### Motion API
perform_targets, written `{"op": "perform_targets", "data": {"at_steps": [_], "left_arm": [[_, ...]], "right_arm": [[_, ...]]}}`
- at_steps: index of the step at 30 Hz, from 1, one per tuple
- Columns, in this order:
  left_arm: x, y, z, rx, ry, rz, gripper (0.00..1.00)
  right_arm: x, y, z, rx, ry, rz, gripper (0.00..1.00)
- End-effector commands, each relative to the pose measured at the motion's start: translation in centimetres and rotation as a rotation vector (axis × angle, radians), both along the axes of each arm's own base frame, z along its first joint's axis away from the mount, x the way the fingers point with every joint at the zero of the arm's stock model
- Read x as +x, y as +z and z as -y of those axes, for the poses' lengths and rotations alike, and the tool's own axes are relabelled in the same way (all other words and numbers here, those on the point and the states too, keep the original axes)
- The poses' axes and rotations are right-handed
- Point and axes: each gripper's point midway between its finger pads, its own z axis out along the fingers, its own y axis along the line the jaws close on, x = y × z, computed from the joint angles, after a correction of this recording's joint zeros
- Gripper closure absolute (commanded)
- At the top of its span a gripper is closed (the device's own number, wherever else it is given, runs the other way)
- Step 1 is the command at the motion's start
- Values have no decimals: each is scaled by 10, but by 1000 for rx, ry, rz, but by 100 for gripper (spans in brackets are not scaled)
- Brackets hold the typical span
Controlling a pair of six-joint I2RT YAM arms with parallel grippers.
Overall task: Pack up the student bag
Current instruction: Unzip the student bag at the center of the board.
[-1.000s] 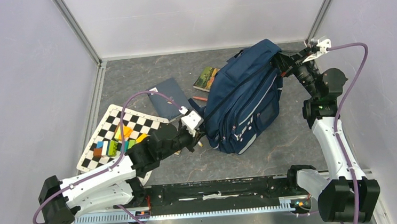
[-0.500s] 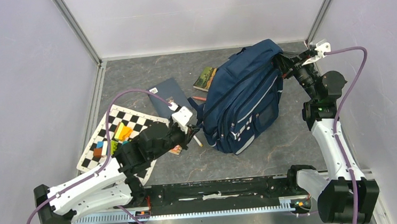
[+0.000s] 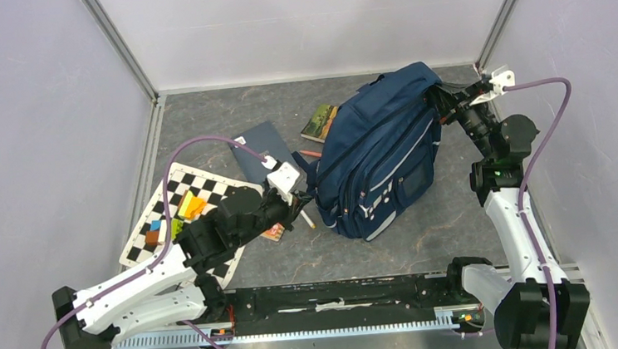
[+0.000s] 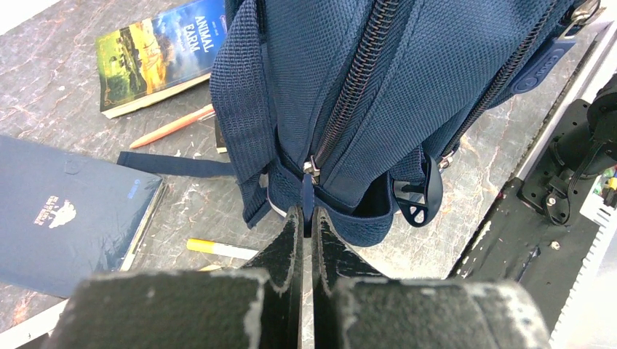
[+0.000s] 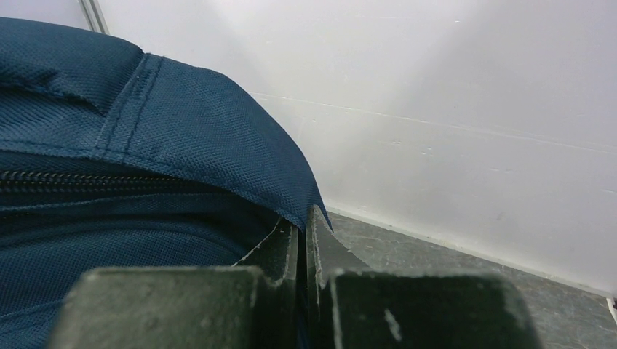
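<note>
The student bag (image 3: pixel 383 156) is a navy backpack standing tilted at the centre right. My left gripper (image 3: pixel 300 193) is at its lower left corner. In the left wrist view the left gripper (image 4: pixel 307 218) is shut on the bag's zipper pull (image 4: pixel 308 198), at the bottom end of a closed zip on the student bag (image 4: pixel 407 87). My right gripper (image 3: pixel 440 102) is at the bag's top right. In the right wrist view the right gripper (image 5: pixel 302 222) is shut on a fabric edge of the student bag (image 5: pixel 109 145).
A paperback book (image 3: pixel 321 122) and a dark blue notebook (image 3: pixel 264 153) lie left of the bag. An orange pencil (image 4: pixel 173 126) and a yellow-white pen (image 4: pixel 222 249) lie beside them. A checkerboard (image 3: pixel 150 204) with coloured blocks lies at the left. Walls stand close behind and to the right.
My left arm has risen a little with the zipper pull held, and the bag's lower corner has hardly moved. The right arm has hardly moved.
</note>
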Motion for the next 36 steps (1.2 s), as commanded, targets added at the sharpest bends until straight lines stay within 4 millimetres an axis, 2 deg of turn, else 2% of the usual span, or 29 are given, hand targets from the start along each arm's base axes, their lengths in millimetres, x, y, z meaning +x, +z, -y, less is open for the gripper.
{"op": "perform_targets", "data": {"at_steps": [1, 4, 10, 16, 22, 23, 24, 25, 28, 32, 36], "left_arm": [[4, 15, 8, -102, 23, 11, 98], [6, 14, 8, -132, 37, 9, 98], [7, 9, 11, -149, 45, -1, 87], [11, 1, 9, -144, 73, -3, 83], [15, 2, 9, -162, 93, 9, 80], [15, 2, 10, -164, 92, 10, 80], [16, 1, 10, -166, 91, 9, 84], [15, 3, 11, -170, 84, 11, 96], [14, 12, 8, -185, 82, 44, 98], [14, 45, -6, -233, 96, 133, 98], [8, 70, -11, -243, 65, 181, 98]], "right_arm": [[-4, 5, 1, -13, -7, 39, 100], [-4, 4, 1, -13, -5, 36, 100], [-5, 2, 0, -14, -3, 32, 100], [-5, 2, 0, -12, 1, 32, 100], [-4, 0, -1, -11, 8, 28, 100], [-4, 0, -1, -10, 11, 26, 100], [-5, 1, -2, -11, 12, 28, 100], [-4, 0, -2, -9, 12, 26, 100], [-2, -3, 1, -8, -7, 12, 100], [4, -12, 9, -26, -51, -19, 100], [8, -19, 16, -40, -94, -42, 100]]}}
